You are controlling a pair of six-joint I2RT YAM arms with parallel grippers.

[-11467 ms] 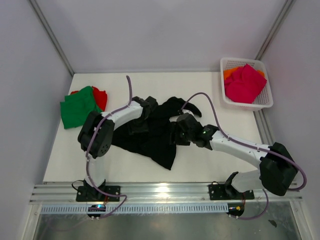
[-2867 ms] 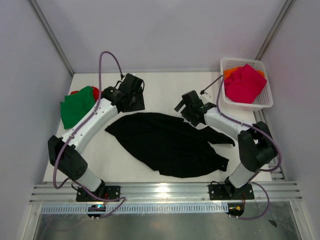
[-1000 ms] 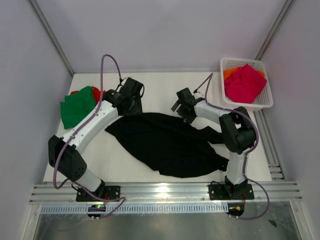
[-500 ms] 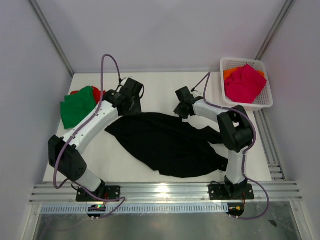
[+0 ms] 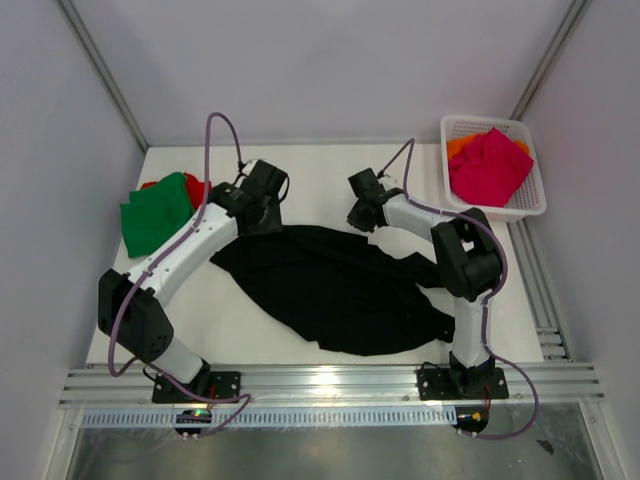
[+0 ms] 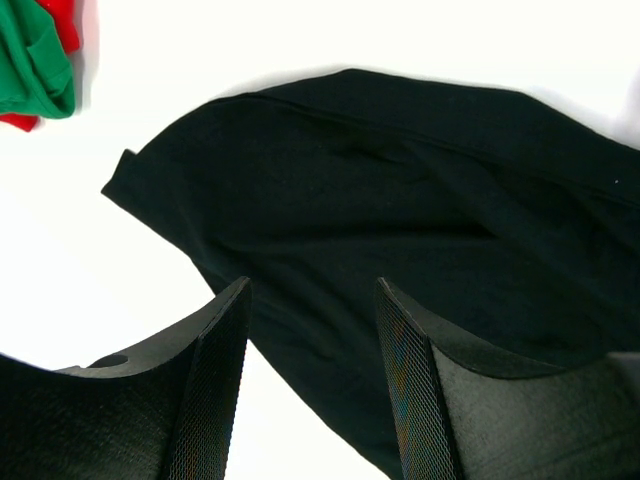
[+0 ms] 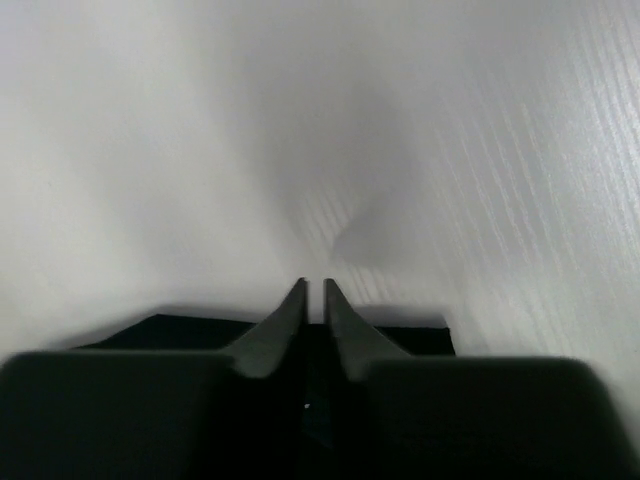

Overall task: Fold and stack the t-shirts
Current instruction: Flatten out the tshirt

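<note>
The large black t-shirt (image 5: 340, 285) lies spread across the middle of the table, and its wide dark body fills the left wrist view (image 6: 400, 180). My left gripper (image 5: 262, 216) hovers open over the shirt's upper left edge, with nothing between its fingers (image 6: 312, 285). My right gripper (image 5: 355, 222) sits at the shirt's upper right edge. Its jaws are shut (image 7: 311, 285), with nothing caught between them. Green (image 5: 155, 212) and red (image 5: 200, 192) shirts lie folded at the far left.
A white lattice basket (image 5: 447, 125) stands at the back right, holding a magenta-pink shirt (image 5: 490, 165) over an orange one (image 5: 462, 145). The green (image 6: 35, 60) and red (image 6: 68, 25) shirts show in the left wrist view's top corner. Grey walls enclose the table.
My right gripper has closed from wide open at the black shirt's upper edge and has moved lower and toward the back of the table. The left arm has risen and turned.
</note>
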